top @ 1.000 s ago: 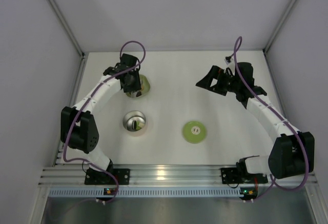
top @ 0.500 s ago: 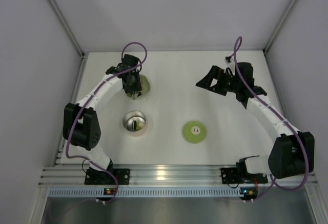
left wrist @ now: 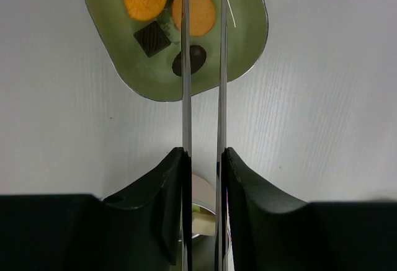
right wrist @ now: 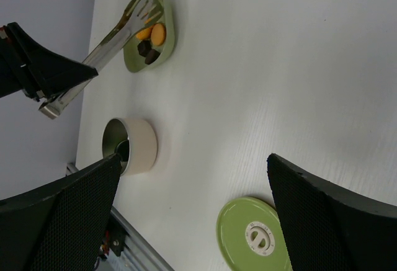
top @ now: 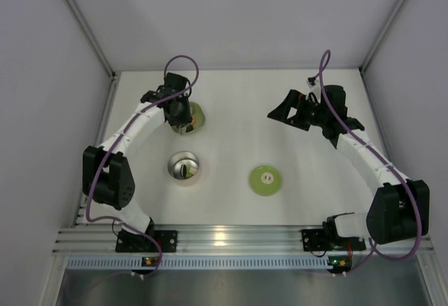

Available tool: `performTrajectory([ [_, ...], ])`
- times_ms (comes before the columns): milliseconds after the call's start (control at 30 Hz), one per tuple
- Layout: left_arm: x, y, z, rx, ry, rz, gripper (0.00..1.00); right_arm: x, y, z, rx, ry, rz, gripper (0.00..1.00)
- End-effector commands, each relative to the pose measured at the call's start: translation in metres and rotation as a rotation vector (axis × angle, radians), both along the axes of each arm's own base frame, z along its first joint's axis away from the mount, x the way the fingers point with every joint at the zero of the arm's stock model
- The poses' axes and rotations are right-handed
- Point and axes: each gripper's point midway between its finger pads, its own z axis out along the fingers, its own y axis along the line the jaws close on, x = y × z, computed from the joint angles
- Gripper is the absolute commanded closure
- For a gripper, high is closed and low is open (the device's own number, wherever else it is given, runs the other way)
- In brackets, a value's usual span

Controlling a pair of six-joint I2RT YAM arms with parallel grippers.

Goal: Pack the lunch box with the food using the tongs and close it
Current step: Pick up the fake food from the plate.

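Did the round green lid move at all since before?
No. The green lid lies in the same spot, just as far right of the steel lunch box as before.

Observed: left arm (top: 133, 127) reaches forward, left gripper (left wrist: 203, 154) pointing down, clamped on tongs (left wrist: 185, 97). The right arm (top: 364, 155) is extended, right gripper (top: 281, 107) wide apart, empty.

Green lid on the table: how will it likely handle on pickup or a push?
The green lid lies flat on the smooth white table, so a push would probably slide it, not tip it. It looks thin, likely light and stiff. Its low edge offers little to pinch.
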Motion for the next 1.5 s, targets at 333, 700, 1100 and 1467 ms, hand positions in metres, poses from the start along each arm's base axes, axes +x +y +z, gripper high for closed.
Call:
performTrajectory([
  [333,-0.026,0.000,0.078,-0.079,-0.152,-0.057,0.80,0.009,-0.004,0.002,-0.008,-0.036,-0.012,0.01],
  [700,-0.120,0.023,0.080,-0.087,-0.120,-0.132,0.78,0.013,-0.008,-0.012,-0.037,-0.016,-0.025,0.00],
  [1100,-0.207,0.028,0.065,-0.169,-0.039,-0.217,0.77,0.012,-0.012,-0.023,-0.059,0.004,-0.042,0.01],
  [1467,-0.228,0.026,0.058,-0.227,0.023,-0.183,0.76,0.008,-0.012,-0.028,-0.059,0.012,-0.047,0.01],
])
